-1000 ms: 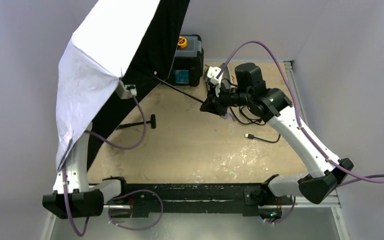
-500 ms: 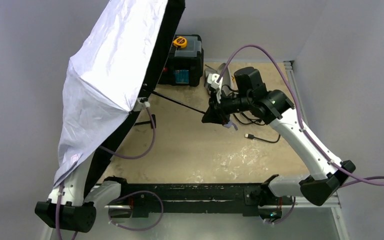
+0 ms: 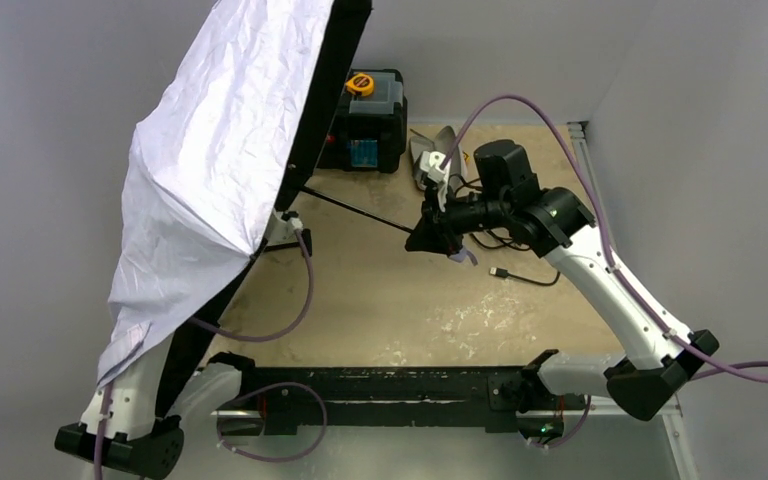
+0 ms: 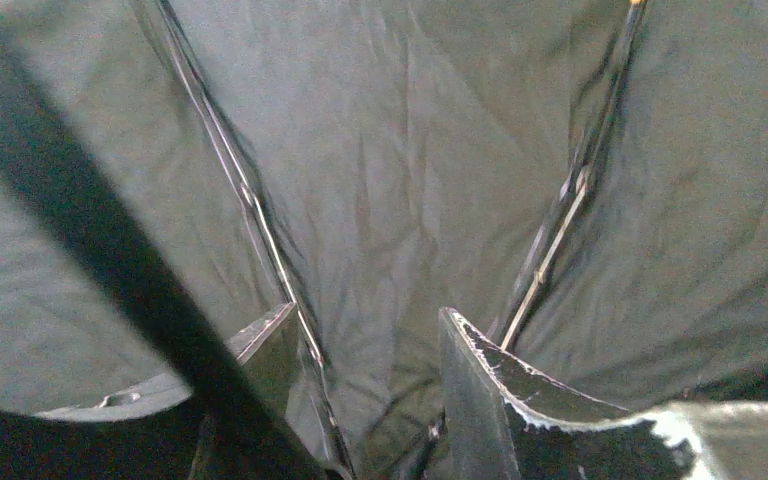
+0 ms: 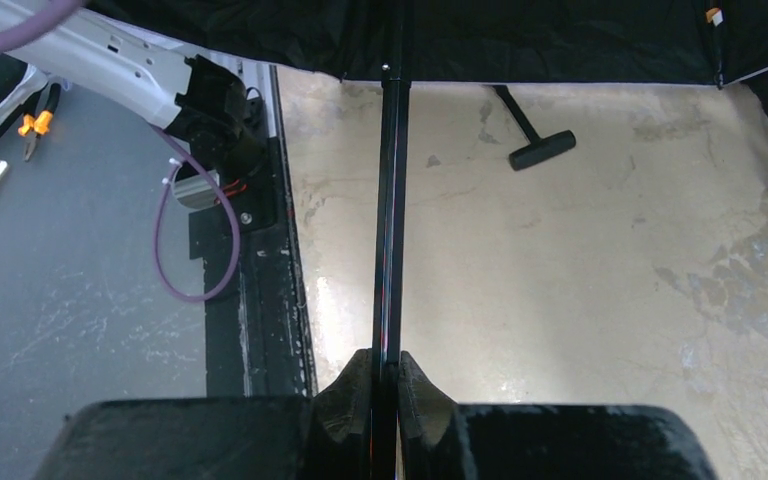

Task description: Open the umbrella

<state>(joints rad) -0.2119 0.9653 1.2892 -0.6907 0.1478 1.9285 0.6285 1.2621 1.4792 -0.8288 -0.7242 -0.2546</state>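
The umbrella is open. Its pale lavender canopy (image 3: 215,170) with black lining (image 4: 390,150) stands tilted at the far left. The thin black shaft (image 3: 355,208) runs from the canopy to my right gripper (image 3: 420,238). In the right wrist view the right gripper (image 5: 387,358) is shut on the shaft (image 5: 390,200). A small lavender piece (image 3: 463,256), apparently the handle end, shows just behind the gripper. My left gripper (image 4: 365,320) is under the canopy, its jaws apart, facing the lining and thin metal ribs (image 4: 250,200). One rib runs past the left finger. From above the canopy hides this gripper.
A black toolbox (image 3: 372,125) with a yellow tape measure (image 3: 360,84) stands at the back. A greyish fabric piece (image 3: 428,150) lies to its right. A black T-shaped tool (image 5: 540,150) lies near the canopy edge. A black cable with a plug (image 3: 518,274) lies right of the right gripper.
The canopy has tilted, so less of its black lining shows from above. The left arm has shifted nearer. The right gripper has moved slightly nearer with the shaft.
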